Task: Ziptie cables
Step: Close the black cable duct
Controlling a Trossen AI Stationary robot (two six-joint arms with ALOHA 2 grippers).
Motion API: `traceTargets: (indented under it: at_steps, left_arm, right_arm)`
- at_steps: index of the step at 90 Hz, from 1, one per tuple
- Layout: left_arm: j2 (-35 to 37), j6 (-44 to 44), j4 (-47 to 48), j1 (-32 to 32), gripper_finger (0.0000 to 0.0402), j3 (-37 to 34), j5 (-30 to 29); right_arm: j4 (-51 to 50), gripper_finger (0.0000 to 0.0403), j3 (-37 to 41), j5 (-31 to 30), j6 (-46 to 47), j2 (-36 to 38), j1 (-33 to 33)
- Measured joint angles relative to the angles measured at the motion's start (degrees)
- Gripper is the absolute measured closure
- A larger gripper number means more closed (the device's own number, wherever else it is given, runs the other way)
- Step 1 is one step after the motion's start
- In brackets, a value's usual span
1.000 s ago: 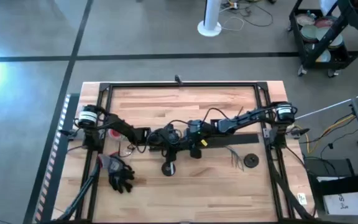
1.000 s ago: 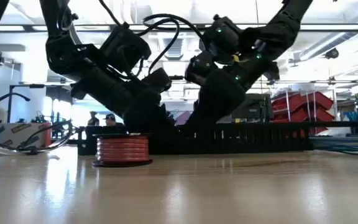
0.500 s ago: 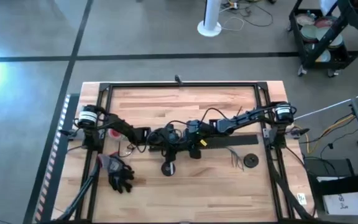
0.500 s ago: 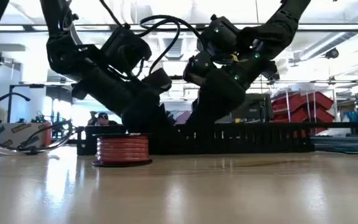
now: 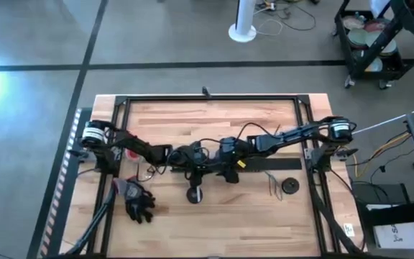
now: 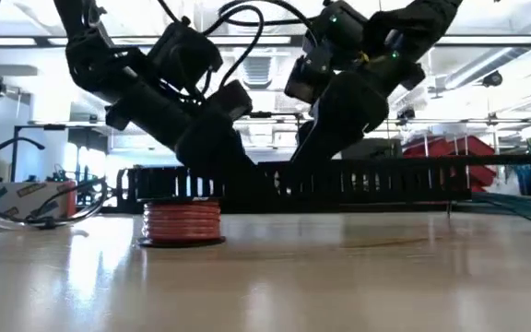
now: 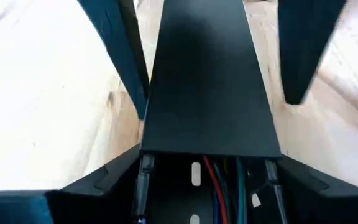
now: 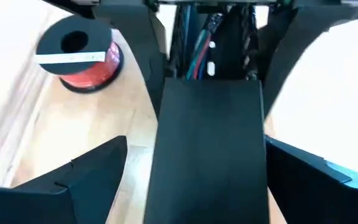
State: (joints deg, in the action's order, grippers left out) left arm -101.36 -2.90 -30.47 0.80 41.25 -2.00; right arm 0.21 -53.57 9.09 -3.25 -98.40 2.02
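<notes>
A long black comb-toothed duct (image 6: pixel 358 187) hangs level just above the table's middle, a flat black cover (image 7: pixel 207 81) on part of it. Coloured cables (image 7: pixel 219 186) run inside its uncovered stretch. My left gripper (image 5: pixel 185 160) and my right gripper (image 5: pixel 218 164) face each other along the duct, each with one finger on either side. A loose coil of pale cable (image 6: pixel 30 210) lies on the table to the left. I cannot make out the ziptie in any view. My left gripper holds the duct's uncovered stretch, one finger on each side wall (image 7: pixel 143 171), just short of the cover's end. The fingers lie along the duct, which hangs level and clear of the table. My right gripper straddles the covered stretch (image 8: pixel 207 155). One finger (image 8: pixel 291 168) lies against the cover's edge. The other finger (image 8: pixel 86 177) shows some wood between it and the duct, so its contact cannot be told.
A red wire spool (image 6: pixel 182 224) stands on the table near the grippers, toward the near edge. A small black disc (image 5: pixel 290 185) and loose wire ends (image 5: pixel 272 183) lie to the right. Black work gloves lie at the near left. A metal frame (image 5: pixel 207 97) borders the table.
Both grippers have gone up together. The duct has gone up with them from resting on the table to hanging clear of it, and it stays level.
</notes>
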Motion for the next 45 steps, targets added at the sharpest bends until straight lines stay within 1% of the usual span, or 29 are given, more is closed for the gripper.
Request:
traceTargets:
  at_steps: [26, 40, 45]
  left_arm:
    - [0.7, -1.9, 1.0, -0.1, 0.0099, 0.1, 0.0]
    - [3.3, -1.9, 1.7, -0.1, 0.0099, 0.0, 0.0]
    - [4.4, -1.7, 4.5, -0.1, 0.0104, 0.0, 0.0]
  right_arm:
    - [0.0, 0.0069, 0.4, -0.5, 0.2, -0.2, 0.1]
    - [0.6, 0.0070, 0.4, -1.3, 0.2, -0.2, 0.1]
    - [0.5, 0.0069, 0.4, -2.6, 0.2, -0.3, 0.1]
